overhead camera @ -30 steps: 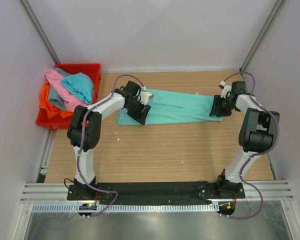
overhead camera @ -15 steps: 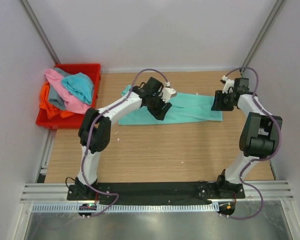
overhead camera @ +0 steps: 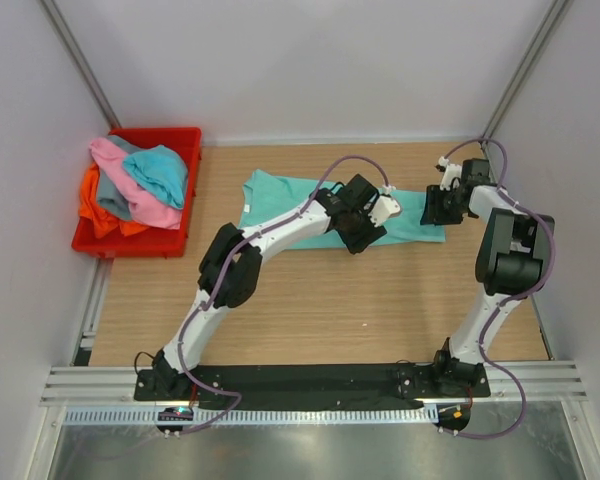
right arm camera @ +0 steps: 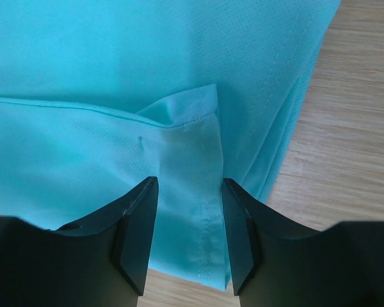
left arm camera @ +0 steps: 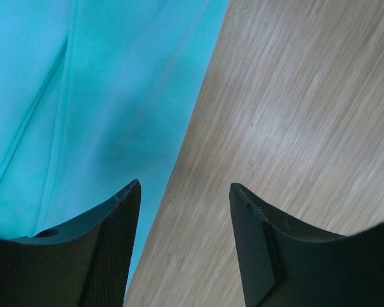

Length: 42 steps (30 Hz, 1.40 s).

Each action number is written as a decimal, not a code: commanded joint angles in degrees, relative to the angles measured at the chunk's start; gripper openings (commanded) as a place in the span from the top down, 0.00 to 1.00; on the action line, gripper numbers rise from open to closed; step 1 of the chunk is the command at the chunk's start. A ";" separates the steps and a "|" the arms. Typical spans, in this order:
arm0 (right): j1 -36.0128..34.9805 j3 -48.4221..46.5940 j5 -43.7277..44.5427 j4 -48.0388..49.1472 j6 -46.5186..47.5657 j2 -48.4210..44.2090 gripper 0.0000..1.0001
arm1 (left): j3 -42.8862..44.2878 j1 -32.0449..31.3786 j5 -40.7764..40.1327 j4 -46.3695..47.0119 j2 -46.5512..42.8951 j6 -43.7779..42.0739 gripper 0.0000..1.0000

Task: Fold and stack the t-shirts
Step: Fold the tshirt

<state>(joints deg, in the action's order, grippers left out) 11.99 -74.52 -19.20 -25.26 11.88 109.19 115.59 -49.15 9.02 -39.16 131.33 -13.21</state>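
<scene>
The mint green t-shirt [overhead camera: 290, 200] lies as a long folded strip across the back of the table. My left gripper [overhead camera: 358, 232] is open and empty over the strip's near edge, right of its middle. In the left wrist view the gripper [left arm camera: 184, 184] has one finger over the cloth [left arm camera: 102, 96] and one over bare wood. My right gripper [overhead camera: 435, 210] is open at the strip's right end. In the right wrist view the gripper [right arm camera: 189, 180] straddles a hemmed flap of the shirt [right arm camera: 179, 134]. The pink [overhead camera: 115, 165], turquoise [overhead camera: 160, 172], orange [overhead camera: 93, 210] and grey [overhead camera: 110, 198] shirts lie heaped in the bin.
The red plastic bin [overhead camera: 175, 132] stands at the back left, beside the table's left edge. Bare wooden tabletop [overhead camera: 330, 300] lies between the shirt and the arm bases. White walls close the back and both sides.
My left arm has swept right along the mint shirt, from its left end to right of its middle. The shirt's left end now lies uncovered. The right gripper has barely moved.
</scene>
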 commanded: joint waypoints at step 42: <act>-0.04 -7.22 -0.93 -0.06 -1.42 8.15 0.50 | 6.49 -4.99 -2.78 -3.02 7.98 -0.68 0.52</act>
<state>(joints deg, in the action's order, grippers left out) 12.01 -80.71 -20.69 -24.12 11.20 116.29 120.84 -53.82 0.38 -38.06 140.07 -16.23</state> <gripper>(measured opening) 0.503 0.483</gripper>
